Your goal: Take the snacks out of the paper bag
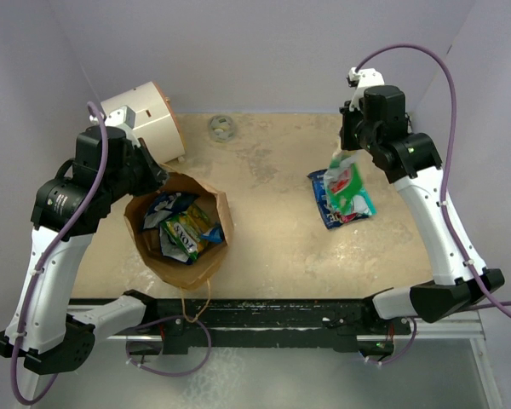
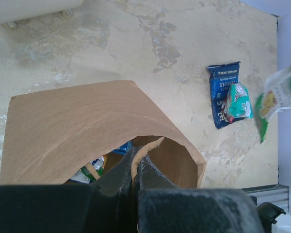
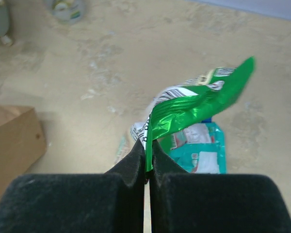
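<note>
Right now the shiny green foil snack packet (image 3: 199,104) is pinched by one edge in my right gripper (image 3: 146,155), jaws shut tight on the foil. It hangs clear of the beige mottled tabletop (image 1: 272,230). In the wrist view its long axis runs away from my fingertips toward 1 o'clock.

Directly beneath it, at about 3 o'clock on the table, lie two snacks already out. One is a flat blue packet with white lettering (image 2: 223,92), and a teal-and-red packet (image 2: 238,101) rests on its right side, touching. I judge the coming move is a release onto that pile, and it sits straight under the hanging end.

That makes three packets outside: one held, two lying.

The brown kraft paper bag (image 1: 196,268) stands at 8 o'clock on the table, well apart from my right gripper, off at its 9 o'clock. My left gripper (image 2: 136,162) is the nearer one and is closed on the bag's handle at its 11 o'clock side, holding the mouth open. Inside I can tell apart at least two snacks, a blue-and-white packet (image 1: 166,207) and a green-and-yellow packet (image 1: 192,232). Whether more lie under them I cannot tell.

One white cylinder with an orange rim (image 1: 140,115) stands at 11 o'clock and one small grey ring (image 1: 222,128) at 12.
</note>
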### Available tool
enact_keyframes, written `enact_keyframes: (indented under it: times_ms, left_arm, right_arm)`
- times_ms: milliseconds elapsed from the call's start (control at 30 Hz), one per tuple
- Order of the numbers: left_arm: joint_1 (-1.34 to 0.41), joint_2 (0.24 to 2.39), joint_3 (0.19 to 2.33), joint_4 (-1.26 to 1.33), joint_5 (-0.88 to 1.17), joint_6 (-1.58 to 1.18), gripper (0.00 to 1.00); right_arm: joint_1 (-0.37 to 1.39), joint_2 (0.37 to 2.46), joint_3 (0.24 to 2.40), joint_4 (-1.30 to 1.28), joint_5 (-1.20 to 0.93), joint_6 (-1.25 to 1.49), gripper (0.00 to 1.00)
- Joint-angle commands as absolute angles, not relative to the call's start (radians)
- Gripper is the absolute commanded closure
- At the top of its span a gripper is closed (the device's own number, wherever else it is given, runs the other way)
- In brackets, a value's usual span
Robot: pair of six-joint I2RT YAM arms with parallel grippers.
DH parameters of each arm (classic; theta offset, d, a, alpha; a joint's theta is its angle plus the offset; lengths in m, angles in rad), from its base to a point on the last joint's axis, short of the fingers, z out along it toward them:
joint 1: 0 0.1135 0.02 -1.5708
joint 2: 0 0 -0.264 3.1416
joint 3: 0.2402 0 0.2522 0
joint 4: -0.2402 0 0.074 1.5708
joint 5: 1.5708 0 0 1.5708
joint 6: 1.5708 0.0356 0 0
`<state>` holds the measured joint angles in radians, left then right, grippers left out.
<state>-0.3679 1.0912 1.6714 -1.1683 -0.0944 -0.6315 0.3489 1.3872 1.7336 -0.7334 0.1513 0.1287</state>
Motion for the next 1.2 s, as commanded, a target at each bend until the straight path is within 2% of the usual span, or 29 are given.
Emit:
enact_keyframes:
  times_ms: [0, 267, 433, 533, 700, 867, 1167]
  left_arm:
    - [-0.370, 1.088, 1.682, -1.116, -0.117, -0.602, 1.00]
    - [-0.368, 1.088, 1.634, -1.094, -0.097, -0.619, 1.00]
    - [-0.369, 1.088, 1.595, -1.066, -0.065, -0.640, 1.00]
    - [-0.370, 1.087, 1.578, -1.056, -0.055, -0.644, 1.00]
    - [-0.368, 1.094, 1.592, -1.072, -0.061, -0.639, 1.00]
    - [-0.368, 1.084, 1.631, -1.089, -0.061, -0.616, 1.00]
    - [-0.368, 1.041, 1.672, -1.025, 0.002, -0.553, 1.00]
  right_arm:
    - [0.355, 1.365, 1.786, -0.800, -0.049, 0.121, 1.00]
    - [0.354, 1.331, 1.840, -1.199, -0.135, 0.224, 1.00]
    - [0.354, 1.295, 1.777, -1.317, -0.159, 0.339, 1.00]
    - [0.373, 1.309, 1.707, -1.303, -0.166, 0.389, 1.00]
    - [0.524, 1.442, 1.688, -1.288, 0.115, 0.448, 1.00]
    - [0.555, 1.567, 1.670, -1.142, 0.186, 0.471, 1.00]
    - [0.638, 1.904, 1.826, -0.935, 0.317, 0.506, 1.00]
